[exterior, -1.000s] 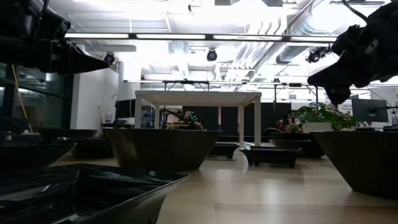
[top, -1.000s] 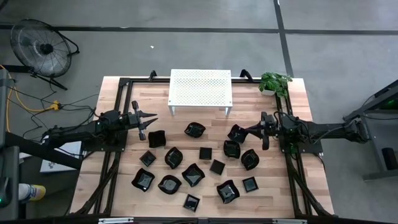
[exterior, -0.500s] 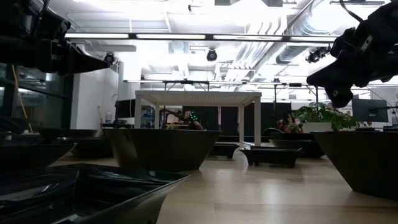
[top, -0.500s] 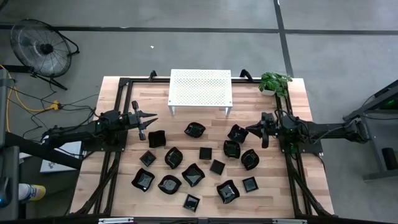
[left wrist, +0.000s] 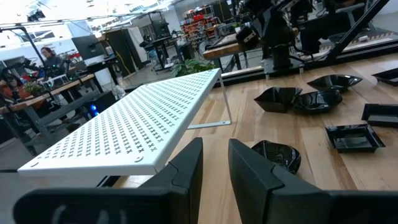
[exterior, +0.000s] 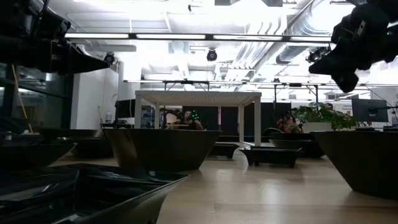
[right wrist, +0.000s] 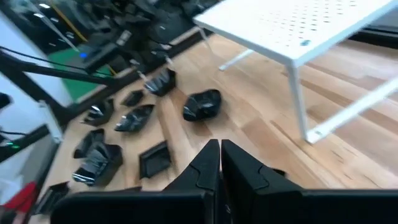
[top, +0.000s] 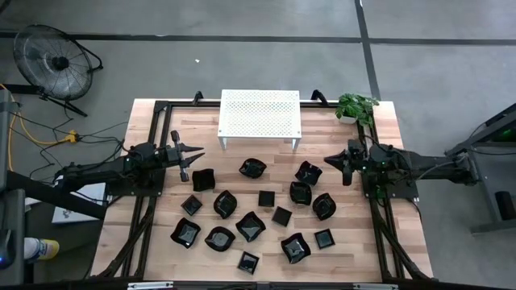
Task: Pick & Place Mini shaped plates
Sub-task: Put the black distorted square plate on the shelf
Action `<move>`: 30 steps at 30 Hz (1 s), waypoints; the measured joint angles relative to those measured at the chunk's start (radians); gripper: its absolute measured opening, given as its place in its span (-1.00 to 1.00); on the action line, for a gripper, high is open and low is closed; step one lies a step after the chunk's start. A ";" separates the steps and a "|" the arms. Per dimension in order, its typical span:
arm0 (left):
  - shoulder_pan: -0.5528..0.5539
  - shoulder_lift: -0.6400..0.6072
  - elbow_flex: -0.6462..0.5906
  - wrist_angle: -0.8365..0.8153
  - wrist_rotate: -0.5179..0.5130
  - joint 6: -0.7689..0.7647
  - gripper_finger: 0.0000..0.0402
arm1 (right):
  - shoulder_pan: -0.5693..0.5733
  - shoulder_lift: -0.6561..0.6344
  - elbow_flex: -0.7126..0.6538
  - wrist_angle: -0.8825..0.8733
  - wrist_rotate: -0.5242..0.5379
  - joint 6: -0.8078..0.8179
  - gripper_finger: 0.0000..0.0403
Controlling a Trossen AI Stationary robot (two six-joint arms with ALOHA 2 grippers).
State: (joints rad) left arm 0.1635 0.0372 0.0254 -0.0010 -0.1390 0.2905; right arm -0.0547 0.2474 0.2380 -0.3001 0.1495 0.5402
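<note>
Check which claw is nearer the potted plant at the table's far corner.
Right. The right claw is close in front of the potted plant on the same side; the left claw is across the table, beyond the white stand.

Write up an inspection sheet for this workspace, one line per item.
Surface: wooden table, black frame rails along its sides.
Job's things: black mini plates scattered over the table's middle and front; none on the white stand.
Clutter: potted plant at the back right corner.
Tools: left tool slightly open, empty, raised; right tool shut, empty, raised.
Cables: yellow cable on the floor, left.
Surroundings: floor fan; a person beyond the table, left wrist view.
</note>
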 joint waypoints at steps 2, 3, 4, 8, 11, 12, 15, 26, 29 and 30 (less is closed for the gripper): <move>0.000 0.000 0.000 0.000 0.000 0.000 -0.63 | 0.000 0.013 0.040 -0.076 0.019 0.028 -0.94; 0.000 0.000 0.000 0.000 0.000 0.000 -0.63 | 0.000 0.024 0.058 -0.113 0.024 0.044 -0.94; 0.000 0.000 0.000 0.000 0.000 0.000 -0.63 | 0.000 0.038 0.074 -0.141 0.027 0.063 -0.94; 0.000 0.000 0.000 0.000 0.000 0.000 -0.63 | 0.000 0.104 0.121 -0.210 0.028 0.156 -0.94; 0.000 0.000 0.000 0.000 0.000 0.000 -0.63 | 0.000 0.160 0.141 -0.230 0.025 0.221 -0.94; 0.000 0.000 0.000 0.000 0.000 0.000 -0.63 | 0.000 0.178 0.147 -0.233 0.020 0.234 -0.94; 0.000 0.000 0.000 0.000 0.000 0.000 -0.63 | 0.000 0.239 0.156 -0.235 -0.006 0.232 -0.94; 0.000 0.000 0.000 0.000 0.000 0.000 -0.63 | -0.007 0.506 0.227 -0.235 -0.016 0.087 -0.94; 0.000 0.000 0.000 0.000 0.000 0.000 -0.63 | -0.025 0.569 0.253 -0.235 -0.020 0.063 -0.93; 0.000 0.000 0.000 0.000 0.000 0.000 -0.63 | -0.033 0.589 0.260 -0.235 -0.032 0.057 -0.91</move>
State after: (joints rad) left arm 0.1632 0.0370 0.0251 -0.0013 -0.1390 0.2905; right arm -0.0874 0.8365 0.4979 -0.5349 0.1178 0.5967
